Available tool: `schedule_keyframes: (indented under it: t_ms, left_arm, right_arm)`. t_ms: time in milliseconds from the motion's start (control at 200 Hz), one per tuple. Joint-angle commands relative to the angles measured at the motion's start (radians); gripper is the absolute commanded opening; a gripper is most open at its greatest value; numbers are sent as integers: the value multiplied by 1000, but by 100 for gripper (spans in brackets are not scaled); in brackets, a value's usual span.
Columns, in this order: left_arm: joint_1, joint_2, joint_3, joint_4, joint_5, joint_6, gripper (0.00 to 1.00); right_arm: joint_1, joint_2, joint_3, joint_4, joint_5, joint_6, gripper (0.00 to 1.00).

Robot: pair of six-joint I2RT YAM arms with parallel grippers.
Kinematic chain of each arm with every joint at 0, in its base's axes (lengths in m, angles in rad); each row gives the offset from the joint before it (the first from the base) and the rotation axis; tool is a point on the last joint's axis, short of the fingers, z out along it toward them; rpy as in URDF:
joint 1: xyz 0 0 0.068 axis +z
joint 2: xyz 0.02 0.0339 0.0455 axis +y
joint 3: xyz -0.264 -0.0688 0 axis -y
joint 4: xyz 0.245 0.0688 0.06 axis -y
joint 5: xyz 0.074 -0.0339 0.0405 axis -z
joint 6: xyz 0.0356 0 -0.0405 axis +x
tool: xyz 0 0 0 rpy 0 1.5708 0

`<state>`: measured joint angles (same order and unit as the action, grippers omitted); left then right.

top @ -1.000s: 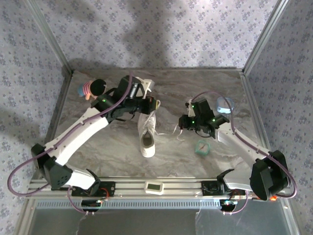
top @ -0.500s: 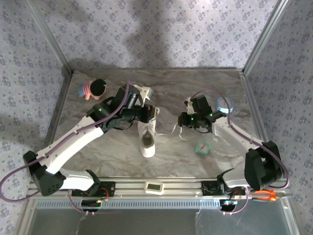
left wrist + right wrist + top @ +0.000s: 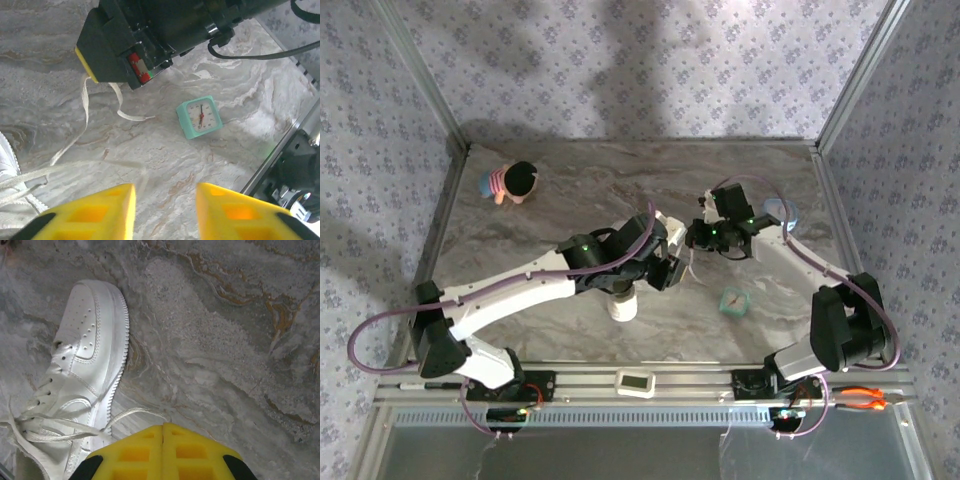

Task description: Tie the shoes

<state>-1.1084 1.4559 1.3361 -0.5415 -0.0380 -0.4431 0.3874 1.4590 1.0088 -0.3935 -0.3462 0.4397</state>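
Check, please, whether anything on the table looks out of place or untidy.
The laces of the sneaker are untied and straggle loosely across the table. A teal clock and a doll also sit there, odd company for a shoe.

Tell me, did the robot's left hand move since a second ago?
Yes. The left gripper swung away from the doll at the back left, going right and nearer the arm bases, toward the teal clock.
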Motion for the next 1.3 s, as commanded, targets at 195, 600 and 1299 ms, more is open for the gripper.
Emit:
schedule_keyframes:
  t_ms: [195, 600, 1299]
  left_arm:
    - [65, -157, -58, 14, -65, 51, 51]
    - [403, -507, -365, 8, 31, -93, 50]
    - [624, -682, -559, 58, 411, -15, 51]
  right_arm:
    - [14, 10, 75, -56, -19, -38, 0]
    - [225, 23, 299, -160, 57, 2, 0]
    - [504, 77, 522, -219, 122, 414, 0]
